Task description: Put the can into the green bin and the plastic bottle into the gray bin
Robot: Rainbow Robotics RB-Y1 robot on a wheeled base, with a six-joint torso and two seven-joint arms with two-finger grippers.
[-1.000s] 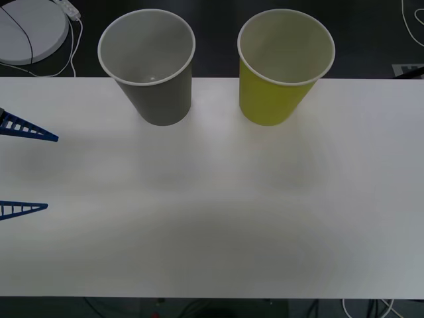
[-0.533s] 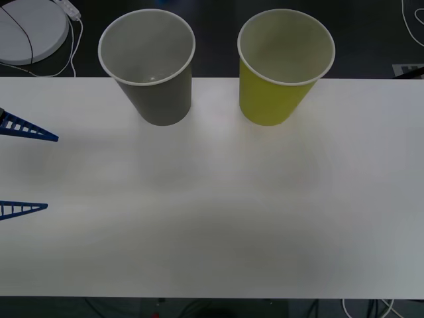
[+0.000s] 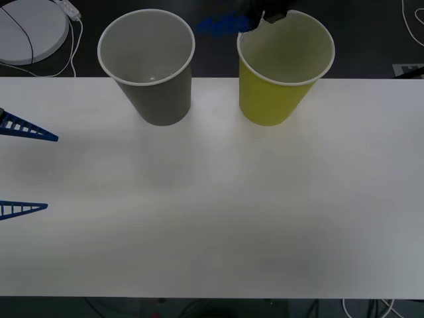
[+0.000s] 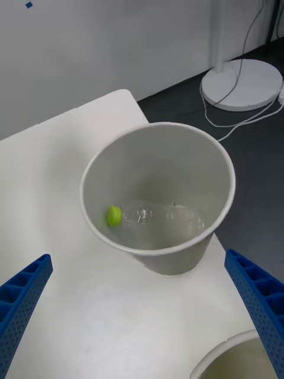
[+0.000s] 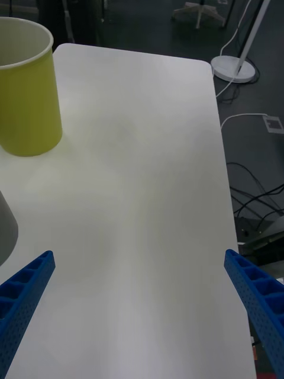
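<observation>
Right wrist view looks down into the gray bin (image 4: 158, 195), where the bottle (image 4: 160, 218) lies on its side at the bottom, its lime cap (image 4: 114, 215) against the wall. So the bottle half of the task looks done.

What is new is in the front view. At the top centre of the frame, a blue blur and a dark shape now hang over the far rim of the green bin (image 3: 278, 99); half a second ago that spot was bare. I take this to be the right hand (image 4: 137, 257), fingers spread wide and holding nothing, hovering at the far rim of the green bin after letting go. Whether the can is already in the green bin I cannot tell, since its bottom is hidden.

The bottle is clear, thin, ribbed plastic, light and easily crushed, and it glints faintly. Both bins are tall tapered paper cups, matte outside and white inside, with rolled white rims. They stand upright side by side at the top of the frame, near each other but apart, gray on the left and green on the right.

The surface (image 3: 212, 212) is smooth, flat and white. The left hand (image 3: 23, 169) waits at the left edge of the frame, fingers apart and empty.
</observation>
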